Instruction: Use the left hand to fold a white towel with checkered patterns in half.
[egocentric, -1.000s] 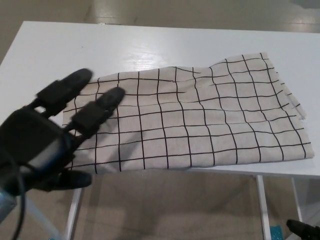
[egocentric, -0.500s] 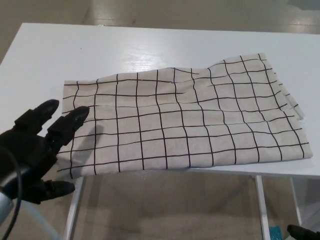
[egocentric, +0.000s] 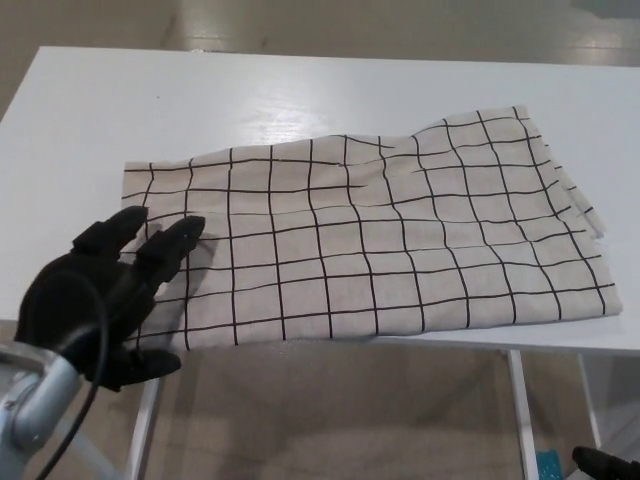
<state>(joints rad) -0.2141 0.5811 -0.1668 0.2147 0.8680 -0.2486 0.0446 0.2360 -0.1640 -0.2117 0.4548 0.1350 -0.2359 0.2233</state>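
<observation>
Towel (egocentric: 380, 240) lies flat on the white table (egocentric: 200, 100), already doubled, w/ its front edge right along the table's near edge. It's soft off-white cloth w/ a thin black grid, a roughly rectangular shape, rumpled near its far right corner, layers peeking out at its right side. Your left hand (egocentric: 100, 295) sits at the towel's near left corner: fingers (egocentric: 178, 240) spread apart, gripping nothing, tips over the cloth, thumb below the table edge. Hand's matte black, chunky, w/ a cable looping off it.
</observation>
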